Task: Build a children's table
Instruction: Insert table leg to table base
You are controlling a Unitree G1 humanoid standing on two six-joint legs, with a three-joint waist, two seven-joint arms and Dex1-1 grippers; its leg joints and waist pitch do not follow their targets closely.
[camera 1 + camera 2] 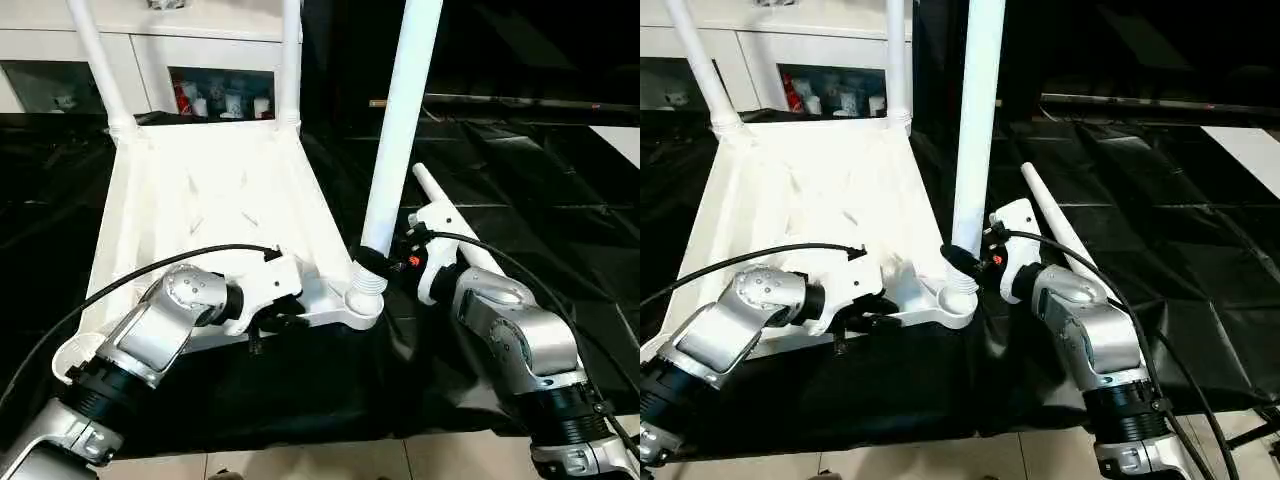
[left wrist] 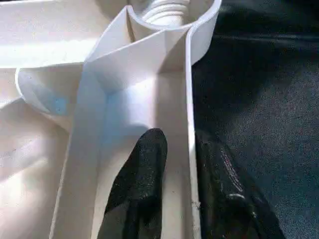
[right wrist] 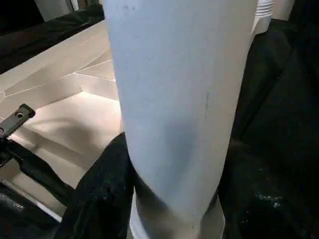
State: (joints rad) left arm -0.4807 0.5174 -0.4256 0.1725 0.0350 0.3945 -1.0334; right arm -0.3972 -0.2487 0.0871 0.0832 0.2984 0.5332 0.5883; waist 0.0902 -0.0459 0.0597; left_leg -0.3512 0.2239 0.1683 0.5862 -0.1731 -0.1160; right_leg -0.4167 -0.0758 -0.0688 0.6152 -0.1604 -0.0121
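Fingers (image 3: pixel 99 194) of the right gripper (image 1: pixel 385 268) are closed around the base of a white leg (image 1: pixel 400 130), clasping it just above its threaded end, which sits in the near right corner socket (image 1: pixel 365 300) of the upturned table top (image 1: pixel 200 190). One finger (image 2: pixel 142 174) of the left gripper (image 1: pixel 285 318) lies inside the near rim (image 2: pixel 191 124), the other outside, narrowly parted and not yet closed on that wall.

Judging by this, the third leg is being screwed in; next it needs turning about its own axis while staying plumb.

That leg's long axis points up, leaning slightly rightward. Two far legs (image 1: pixel 290 60) stand upright; the fourth leg (image 1: pixel 450 215) lies on the black-covered work table (image 1: pixel 560 200), just beside the right wrist, pointing away.
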